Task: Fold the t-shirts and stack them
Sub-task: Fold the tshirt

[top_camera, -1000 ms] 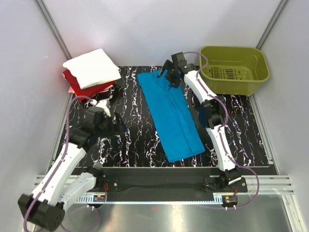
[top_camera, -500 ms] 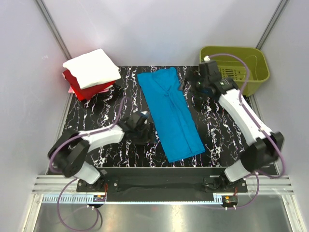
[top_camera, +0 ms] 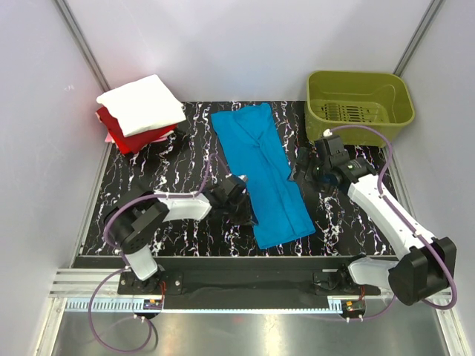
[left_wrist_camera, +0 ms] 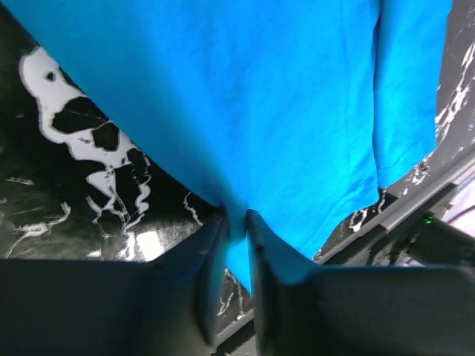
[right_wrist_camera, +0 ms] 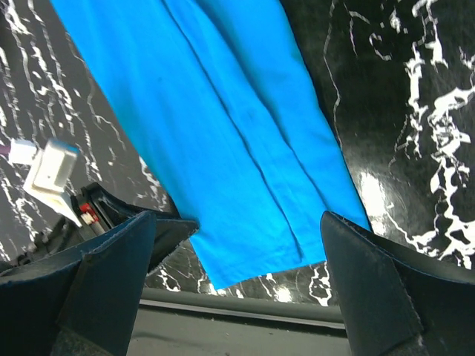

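T-shirt (top_camera: pixel 263 174) in turquoise, folded narrow — left tool (left_wrist_camera: pixel 236 219) pinches its edge, right tool (right_wrist_camera: pixel 237 222) gapes.

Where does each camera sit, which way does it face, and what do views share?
Top external: above and behind the robot, looking down on left arm, right arm, table.
Left wrist: on the left gripper, facing its fingers pinching the turquoise t-shirt.
Right wrist: on the right gripper, looking down between open fingers.
All share that t-shirt.

Both the left arm (top_camera: pixel 178 205) and the right arm (top_camera: pixel 386 211) have white shells over black joints. A thin purple cable (top_camera: pixel 90 320) loops along each. Black bases (top_camera: pixel 145 280) sit at six o'clock. The wedge-shaped fingers (right_wrist_camera: pixel 111 282) are dark and matte.
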Available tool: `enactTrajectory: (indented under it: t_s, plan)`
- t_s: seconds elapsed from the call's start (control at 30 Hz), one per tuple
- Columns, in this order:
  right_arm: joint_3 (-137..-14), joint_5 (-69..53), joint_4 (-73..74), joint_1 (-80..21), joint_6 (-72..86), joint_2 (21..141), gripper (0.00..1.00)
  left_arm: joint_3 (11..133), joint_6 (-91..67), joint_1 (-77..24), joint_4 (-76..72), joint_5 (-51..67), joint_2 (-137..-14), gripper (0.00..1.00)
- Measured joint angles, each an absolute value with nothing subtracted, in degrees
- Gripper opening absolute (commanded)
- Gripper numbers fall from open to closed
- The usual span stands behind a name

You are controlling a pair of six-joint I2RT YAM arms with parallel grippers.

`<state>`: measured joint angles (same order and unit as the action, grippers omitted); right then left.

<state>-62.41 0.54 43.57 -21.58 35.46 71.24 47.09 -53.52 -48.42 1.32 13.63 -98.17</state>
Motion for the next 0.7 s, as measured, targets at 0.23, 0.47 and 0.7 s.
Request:
enactTrajectory:
  t_s: [0.23, 0.47, 0.7]
  plan:
    - [-58.13, -0.3, 43.18, -21.58, 36.49, 69.01, 1.0, 46.54, -54.39, -48.23, 2.76, 12.71, -97.08, 0.0]
    - [-49.43, -7.27, 39.66, -21.58, 39.03, 68.69, 0.86, 41.06, -52.69, -44.91, 14.06, 7.09, -87.18, 0.35]
    - [-50.92, -12.82, 34.96, -23.18, 39.79, 77.21, 0.67, 40.36, -52.1, -44.36, 15.88, 6.76, -84.01, 0.66]
